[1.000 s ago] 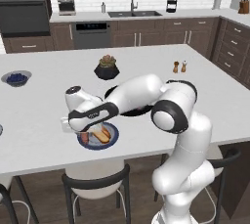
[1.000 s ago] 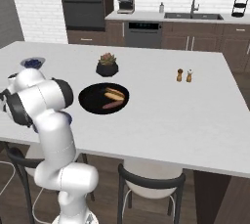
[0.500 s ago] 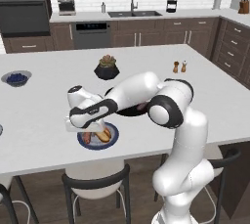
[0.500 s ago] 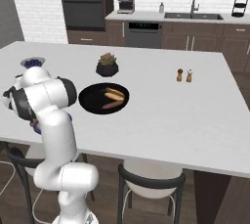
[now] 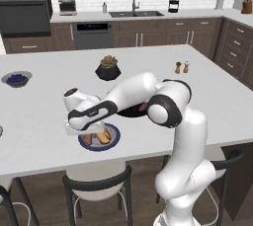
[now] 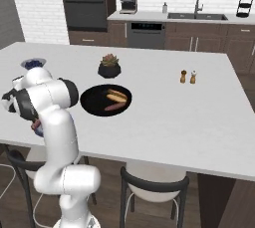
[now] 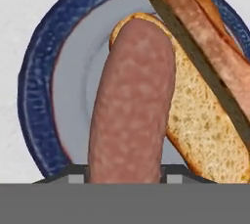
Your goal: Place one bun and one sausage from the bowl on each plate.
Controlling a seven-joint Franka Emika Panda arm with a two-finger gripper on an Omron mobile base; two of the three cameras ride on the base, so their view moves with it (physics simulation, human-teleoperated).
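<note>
Sausage (image 7: pixel 131 105) was clamped in the gripper (image 5: pixel 90 132) right over the blue-rimmed plate (image 7: pixel 36 96) near the counter's front edge, bun (image 7: pixel 205 86) already there. Arm had swung slightly, so drop looked next.

- My arm (image 5: pixel 163 106) has glossy white rounded shells.
- I see dark grey bands at its joints, nearest the black bowl (image 6: pixel 105 100).
- My wrist carries a dark ring.
</note>
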